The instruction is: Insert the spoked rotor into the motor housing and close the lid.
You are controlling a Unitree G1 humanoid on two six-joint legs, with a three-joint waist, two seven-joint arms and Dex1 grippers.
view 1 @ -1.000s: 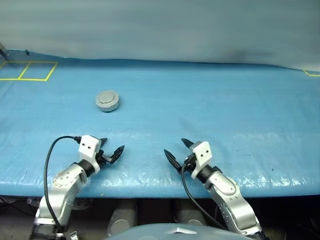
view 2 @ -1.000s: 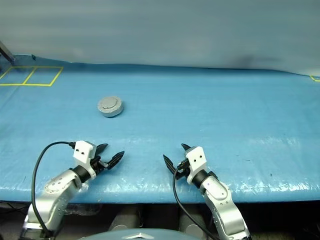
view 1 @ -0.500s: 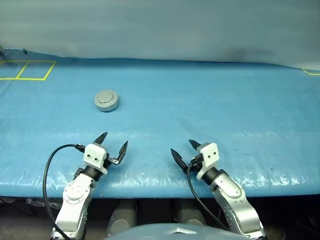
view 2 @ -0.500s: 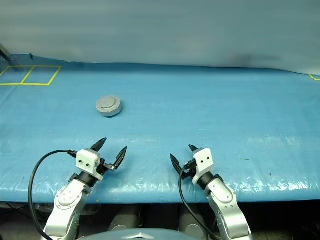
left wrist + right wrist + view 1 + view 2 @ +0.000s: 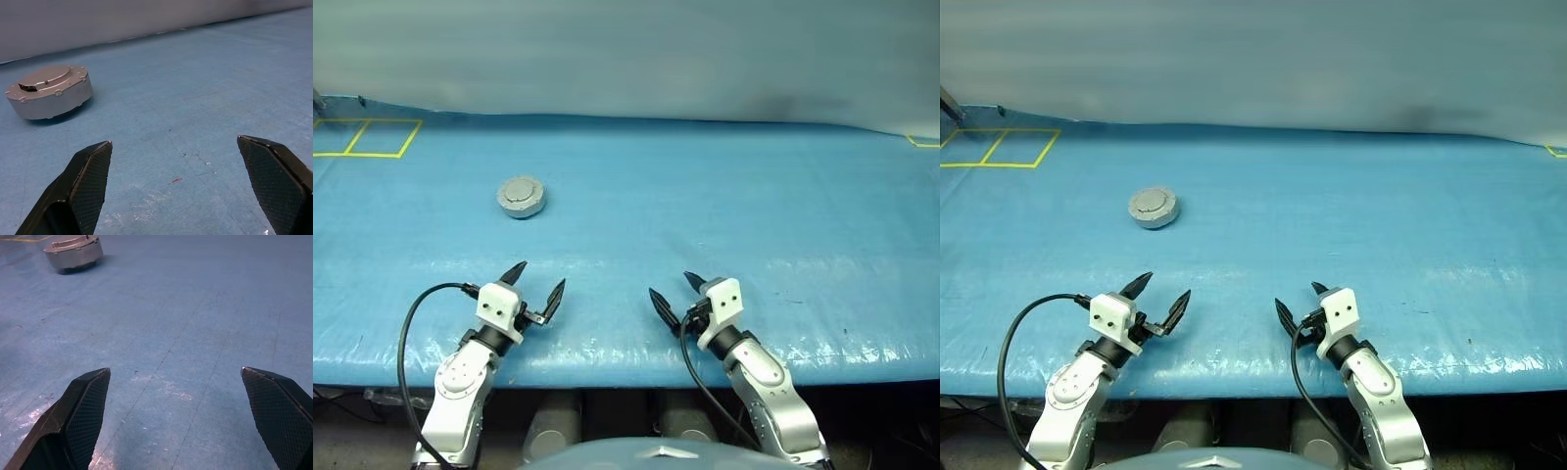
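Glossy blue sheet [image 5: 724, 215]; round grey metal lid [image 5: 521, 196].

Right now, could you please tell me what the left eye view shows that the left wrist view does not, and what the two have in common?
Left eye view alone: both arms over the near edge of the blue table, the right end effector open, and yellow tape squares at the far left corner.

Left wrist view alone: close detail of the closed motor housing, its lid with a raised centre and small screws round the rim.

Both: the housing standing alone on the blue surface, and the left end effector open and holding nothing.
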